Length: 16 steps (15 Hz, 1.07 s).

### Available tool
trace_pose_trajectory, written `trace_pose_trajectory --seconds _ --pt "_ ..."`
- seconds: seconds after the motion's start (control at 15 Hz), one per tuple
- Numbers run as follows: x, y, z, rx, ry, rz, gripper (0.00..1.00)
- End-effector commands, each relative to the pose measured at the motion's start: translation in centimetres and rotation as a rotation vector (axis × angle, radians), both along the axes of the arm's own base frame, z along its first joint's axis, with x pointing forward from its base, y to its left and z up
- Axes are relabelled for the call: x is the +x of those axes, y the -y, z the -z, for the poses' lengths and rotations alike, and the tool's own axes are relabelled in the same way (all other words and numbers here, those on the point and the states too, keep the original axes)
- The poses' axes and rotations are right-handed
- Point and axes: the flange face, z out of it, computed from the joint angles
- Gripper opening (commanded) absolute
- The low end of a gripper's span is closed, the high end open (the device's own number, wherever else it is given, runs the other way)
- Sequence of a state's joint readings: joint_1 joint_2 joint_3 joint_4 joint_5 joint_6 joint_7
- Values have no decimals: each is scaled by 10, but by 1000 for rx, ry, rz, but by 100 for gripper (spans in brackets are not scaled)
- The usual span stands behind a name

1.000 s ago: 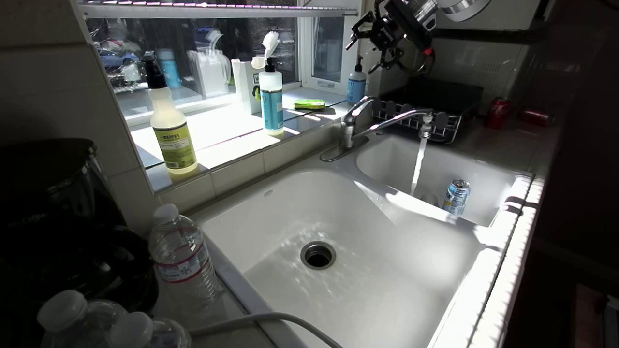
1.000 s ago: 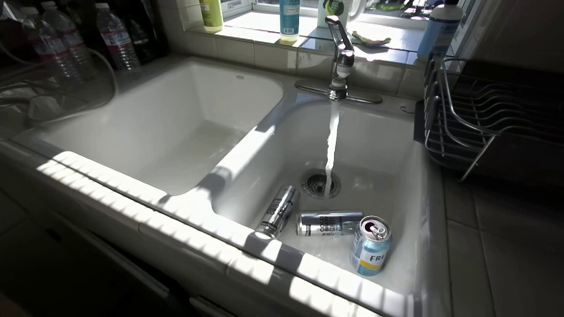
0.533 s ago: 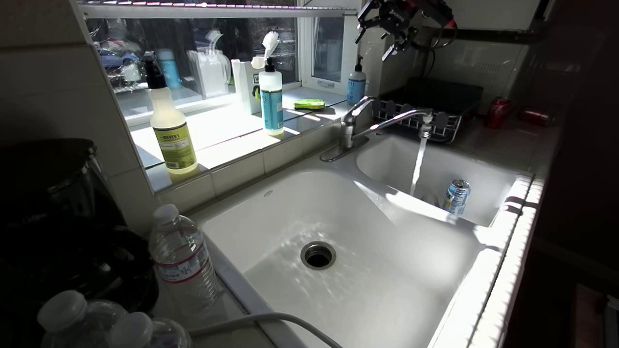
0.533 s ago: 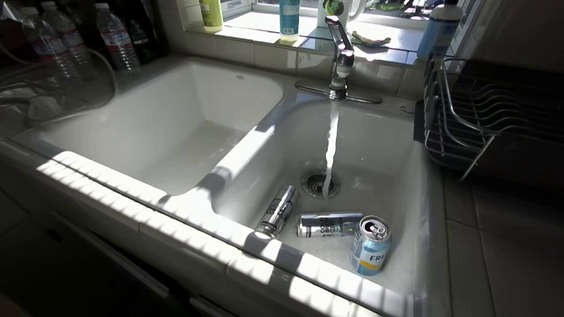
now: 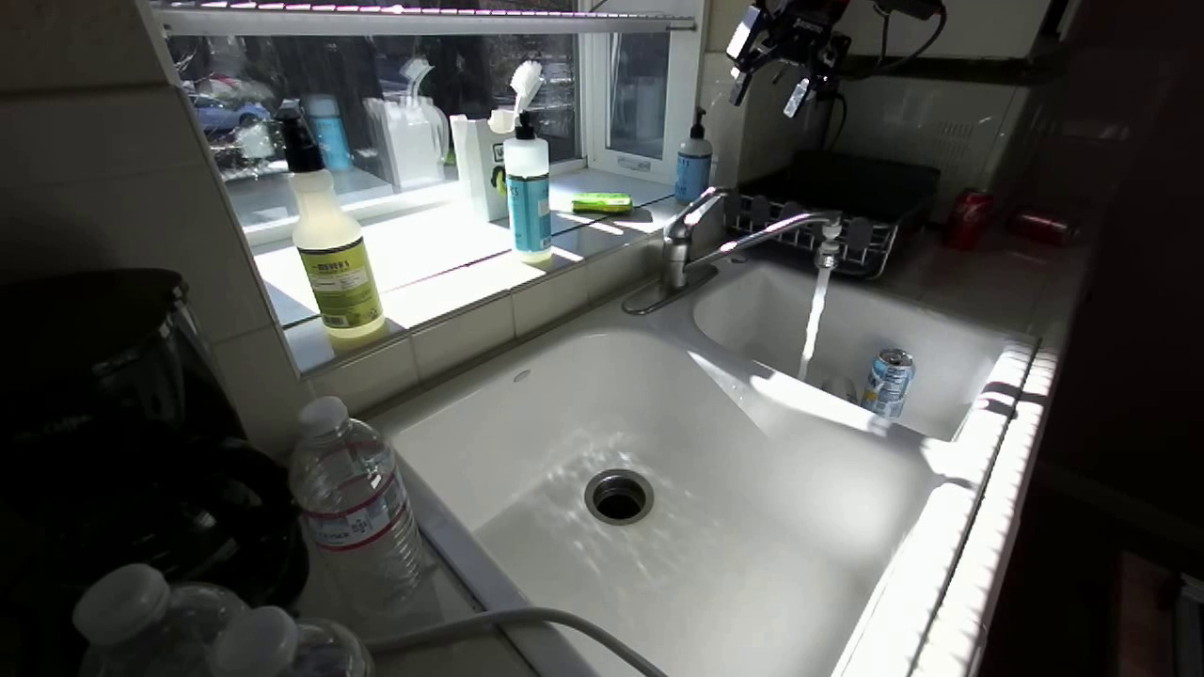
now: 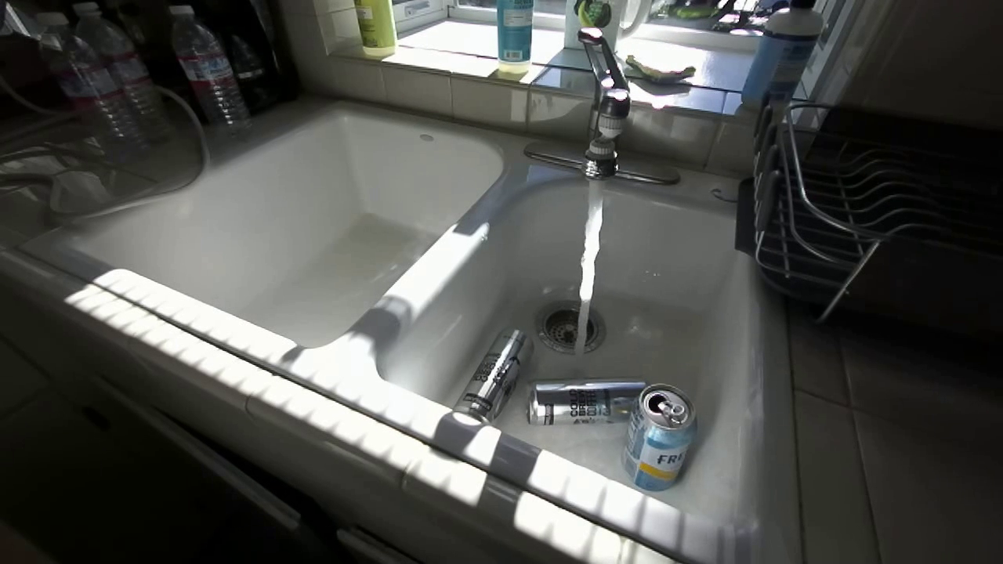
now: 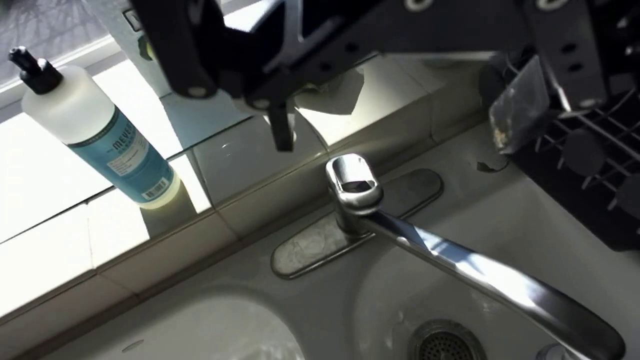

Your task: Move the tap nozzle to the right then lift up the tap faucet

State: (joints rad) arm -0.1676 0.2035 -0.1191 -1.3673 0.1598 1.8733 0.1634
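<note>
The tap nozzle (image 5: 771,231), a long chrome spout, reaches out over the smaller basin, and water pours from its downturned tip toward the drain. On the stubby tap body sits the tap faucet (image 5: 698,209), a short chrome lever angled upward. In the wrist view the nozzle (image 7: 480,275) runs down to the lower right, and the faucet lever (image 7: 351,172) is seen from above. My gripper (image 5: 768,93) hangs in the air above the tap, fingers spread wide and touching nothing. Its fingers (image 7: 283,132) frame the tap from above in the wrist view.
A dish rack (image 6: 772,196) stands beside the smaller basin. Two silver cans (image 6: 586,401) lie in that basin, with a blue can (image 6: 660,442) upright. A blue bottle (image 5: 693,171) and a teal soap bottle (image 5: 530,207) stand on the sill behind the tap.
My gripper has shifted right in the exterior view and slightly upward, and it has turned so that its fingers point more downward. Tap, lever and water stream look the same.
</note>
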Motion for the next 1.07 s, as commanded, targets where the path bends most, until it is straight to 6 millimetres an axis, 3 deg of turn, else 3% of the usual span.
trace_pose_trajectory --seconds 0.0,0.47,1.0 --pt "-25 -9 -9 -129 -33 -152 100" --pt "-70 -18 0 -317 24 -374 100" --pt "-125 -22 31 -346 77 -245 100"
